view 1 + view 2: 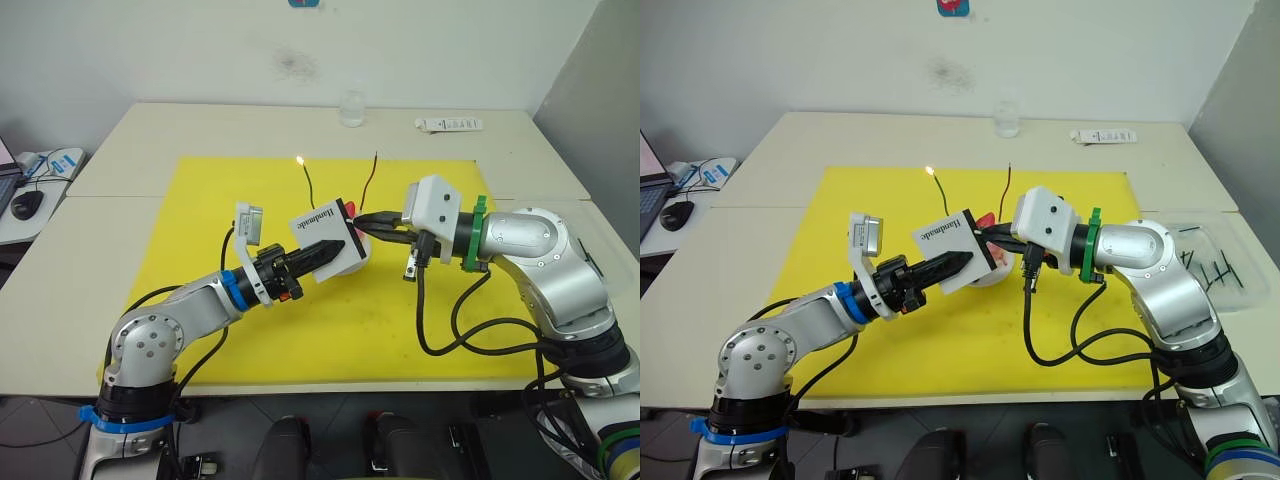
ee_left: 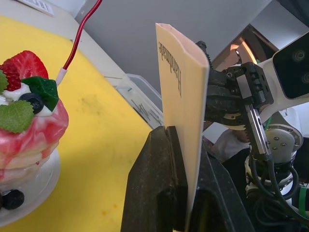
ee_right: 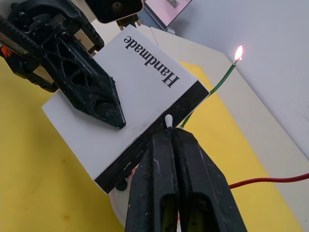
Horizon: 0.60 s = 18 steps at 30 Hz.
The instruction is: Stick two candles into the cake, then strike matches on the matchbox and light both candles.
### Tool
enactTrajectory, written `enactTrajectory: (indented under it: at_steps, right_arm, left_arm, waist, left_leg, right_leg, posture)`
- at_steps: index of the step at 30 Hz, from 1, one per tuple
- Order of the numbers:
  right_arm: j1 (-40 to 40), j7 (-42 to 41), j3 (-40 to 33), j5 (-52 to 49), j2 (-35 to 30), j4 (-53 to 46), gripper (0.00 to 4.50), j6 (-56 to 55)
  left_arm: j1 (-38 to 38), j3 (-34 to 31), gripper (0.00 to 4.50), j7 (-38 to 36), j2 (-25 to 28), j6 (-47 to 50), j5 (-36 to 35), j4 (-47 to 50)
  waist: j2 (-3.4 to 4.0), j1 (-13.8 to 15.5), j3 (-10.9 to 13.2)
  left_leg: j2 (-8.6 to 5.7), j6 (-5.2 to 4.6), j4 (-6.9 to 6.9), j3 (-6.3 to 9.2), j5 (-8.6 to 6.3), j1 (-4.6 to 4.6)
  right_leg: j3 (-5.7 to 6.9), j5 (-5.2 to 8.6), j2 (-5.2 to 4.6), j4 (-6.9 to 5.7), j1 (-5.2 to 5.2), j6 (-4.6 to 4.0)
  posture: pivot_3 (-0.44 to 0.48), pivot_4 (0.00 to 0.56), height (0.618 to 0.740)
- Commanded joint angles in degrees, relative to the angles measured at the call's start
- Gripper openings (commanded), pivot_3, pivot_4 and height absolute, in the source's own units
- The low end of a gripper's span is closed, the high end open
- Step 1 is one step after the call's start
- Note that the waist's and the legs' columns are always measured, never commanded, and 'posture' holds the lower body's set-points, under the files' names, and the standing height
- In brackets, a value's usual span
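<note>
My left gripper [image 1: 322, 251] is pinched on the one matchbox [image 3: 126, 103], holding it up on edge just above the cake [image 2: 26, 137] and a little to the cake's left. Two candles stand in the cake: the green candle [image 3: 216, 84] leans left and burns with a small flame at its tip; the red candle [image 1: 370, 180] on its right is unlit. My right gripper [image 3: 171, 137], coming in from the cake's right, has its fingers pressed together on one match [image 3: 169, 121], whose white head touches the box's black strip. The cake sits on a yellow mat [image 1: 200, 220].
</note>
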<state>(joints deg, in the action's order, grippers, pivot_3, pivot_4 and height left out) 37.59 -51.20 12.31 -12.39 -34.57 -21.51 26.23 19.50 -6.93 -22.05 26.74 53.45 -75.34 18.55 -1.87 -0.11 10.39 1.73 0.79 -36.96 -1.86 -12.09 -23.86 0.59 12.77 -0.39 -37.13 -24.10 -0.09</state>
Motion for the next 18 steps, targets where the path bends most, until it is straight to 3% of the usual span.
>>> enactTrajectory:
  at_steps: [1, 8, 10, 12, 13, 15, 18]
  right_arm:
    - [1.1, -0.5, 0.2, 0.6, -0.5, -0.8, 0.03, -0.7]
    - [0.3, -6.0, 6.6, 5.2, -3.7, 0.4, 0.03, -4.1]
    - [-2.4, -17.2, 8.5, 2.0, -12.3, -3.1, 0.03, -1.9]
    - [-6.1, -31.7, 5.7, -2.4, -26.4, -5.9, 0.03, -2.6]
    - [-6.5, -34.3, 3.7, -4.2, -29.9, -6.0, 0.03, -2.2]
    - [-2.6, -33.7, -1.1, -10.5, -31.2, -4.5, 0.03, 4.5]
    - [6.6, -29.7, -4.3, -15.1, -27.7, -0.1, 0.03, 13.5]
  left_arm:
    - [0.5, -0.6, 0.00, -0.8, -0.5, -0.3, -0.9, 2.1]
    - [2.0, -0.6, 0.00, -1.1, -0.8, -0.6, -0.6, 1.0]
    - [3.5, -0.8, 0.00, -1.4, -0.7, -0.6, -0.2, -0.2]
    - [4.0, -0.9, 0.00, -1.9, -0.8, -0.3, 0.0, -0.6]
    - [4.0, -0.9, 0.00, -2.1, -0.9, -0.1, -0.1, -0.6]
    - [3.3, -1.2, 0.00, -2.1, -1.1, 0.3, -0.4, 0.0]
    - [2.4, -1.3, 0.00, -1.9, -1.7, 0.6, -0.5, 0.5]
  waist:
    - [0.00, 0.0, 0.0]
    - [0.00, 0.0, 0.0]
    - [0.00, 0.2, 0.0]
    - [-0.03, 1.6, 0.0]
    - [-0.01, 1.7, 0.0]
    - [0.04, 0.7, 0.1]
    - [-0.01, -1.0, 0.1]
  left_leg:
    - [0.00, 0.00, 0.00, 0.00, 0.00, 0.00]
    - [-0.01, 0.00, 0.00, 0.00, 0.00, 0.00]
    - [-0.02, 0.00, 0.00, 0.01, 0.00, 0.00]
    - [-0.05, 0.00, -0.01, 0.11, 0.00, -0.06]
    - [-0.12, 0.00, -0.02, 0.15, 0.00, -0.16]
    - [-0.21, -0.08, -0.02, -0.16, -0.05, -0.12]
    - [-0.10, -0.09, -0.02, -0.36, -0.06, 0.17]
  right_leg:
    - [0.00, 0.00, 0.00, 0.00, 0.00, 0.00]
    - [0.01, 0.00, 0.00, 0.01, 0.00, 0.00]
    - [0.02, 0.00, 0.00, 0.01, 0.00, 0.00]
    - [0.18, 0.04, -0.06, 0.10, 0.04, -0.03]
    - [0.25, 0.08, -0.15, 0.17, 0.02, -0.02]
    - [0.04, 0.12, -0.44, 0.15, -0.01, 0.02]
    - [0.02, -0.02, -0.54, 0.10, -0.01, -0.04]
  posture:
    - [0.000, 0.150, 0.740]
    - [0.000, 0.150, 0.740]
    - [0.000, 0.150, 0.740]
    - [0.000, 0.150, 0.740]
    - [0.000, 0.150, 0.740]
    - [0.000, 0.150, 0.740]
    - [0.000, 0.150, 0.740]
